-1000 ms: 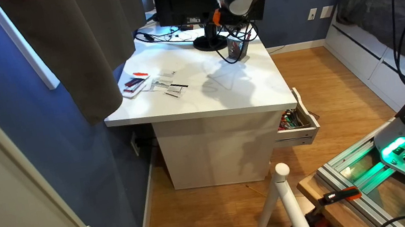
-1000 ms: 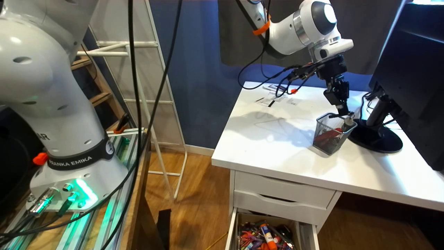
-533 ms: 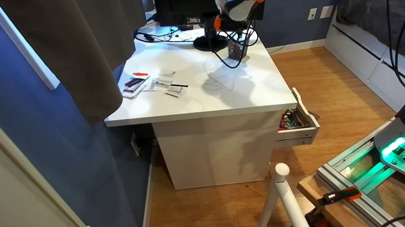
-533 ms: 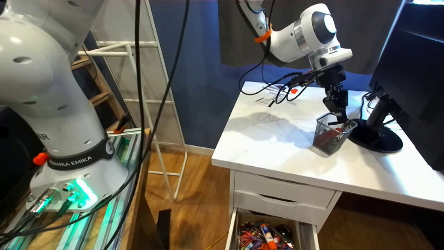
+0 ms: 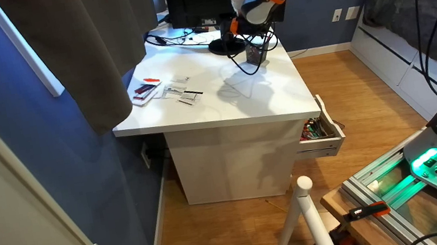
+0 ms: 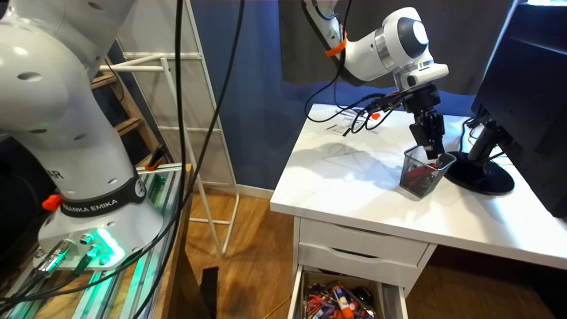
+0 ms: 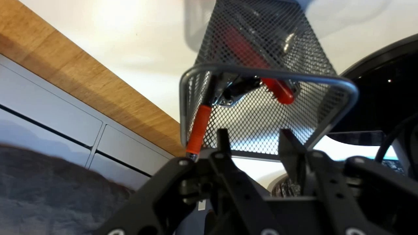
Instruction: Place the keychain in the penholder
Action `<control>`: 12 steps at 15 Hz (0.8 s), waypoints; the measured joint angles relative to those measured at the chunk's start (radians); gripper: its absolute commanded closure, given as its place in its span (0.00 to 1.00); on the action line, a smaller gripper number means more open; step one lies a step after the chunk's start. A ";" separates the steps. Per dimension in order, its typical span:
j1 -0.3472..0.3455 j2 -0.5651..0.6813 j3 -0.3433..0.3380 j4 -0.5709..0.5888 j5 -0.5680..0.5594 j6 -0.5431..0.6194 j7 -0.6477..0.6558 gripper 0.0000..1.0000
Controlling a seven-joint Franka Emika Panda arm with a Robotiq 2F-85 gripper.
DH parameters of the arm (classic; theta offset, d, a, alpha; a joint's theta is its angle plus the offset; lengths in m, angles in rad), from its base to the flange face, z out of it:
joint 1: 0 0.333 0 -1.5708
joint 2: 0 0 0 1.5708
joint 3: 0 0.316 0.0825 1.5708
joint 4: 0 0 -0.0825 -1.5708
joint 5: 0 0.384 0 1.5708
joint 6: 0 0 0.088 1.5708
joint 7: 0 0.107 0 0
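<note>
Gripper is held lower over the cup vs 1 s ago; the dark strip seen poking out of the fingers in that shot isn't seen there now. Fingers are spread, nothing gripped per wrist view. Keychain is prob. to be found in the cup: black bit w/ shiny metal, seen by the red stick; ID can't be confirmed, other stuff is packed in there too. Drop is judged done, only back-off left.

Risks: cup is thin mesh, prob. light, so could be tipped/dragged if the rim is hooked by a fingertip on a sideways exit; rim contact can't be told. Orange pen is leaned out over the rim next to the gripper, could be snagged & flicked out. Keychain could be yanked back out if any loop is caught on a finger.
</note>
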 measured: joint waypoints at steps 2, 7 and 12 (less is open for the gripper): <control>0.007 -0.006 0.000 0.012 0.000 0.000 0.001 0.10; 0.024 -0.065 0.022 0.017 0.018 -0.022 -0.006 0.00; 0.016 -0.189 0.118 -0.043 0.166 -0.125 -0.209 0.00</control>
